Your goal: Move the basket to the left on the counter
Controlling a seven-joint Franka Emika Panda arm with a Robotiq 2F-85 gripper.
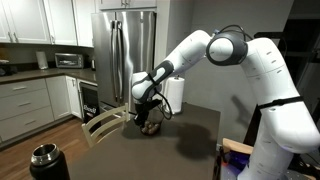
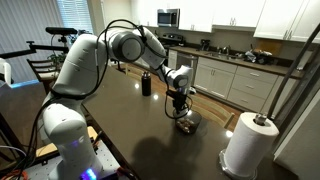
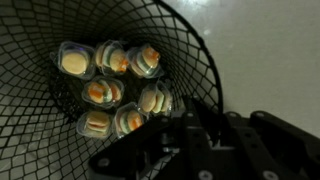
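The basket (image 1: 151, 125) sat on the counter (image 1: 190, 142) just below the middle of the frame in an exterior view, close to the counter's far edge, with a pale wooden chair (image 1: 103, 126) just to its left. The gripper (image 1: 148, 116) pointed straight down over it, its tip at the basket's rim, so the basket lay directly beneath and slightly to the right of the fingers. In an exterior view the same basket (image 2: 186, 123) stood right of centre on the counter (image 2: 120, 120), with the gripper (image 2: 182, 110) right above it. A black canister (image 2: 146, 84) stood well apart up and to the left, and a white paper-towel roll (image 2: 248, 146) stood at lower right.

In the wrist view the wire mesh of the basket (image 3: 185, 45) filled most of the frame, with tan rounded lumps (image 3: 112, 92) clustered at its bottom left of centre. The dark gripper (image 3: 195, 140) came in from the lower right, over the near rim. Its fingers were clenched on the wire
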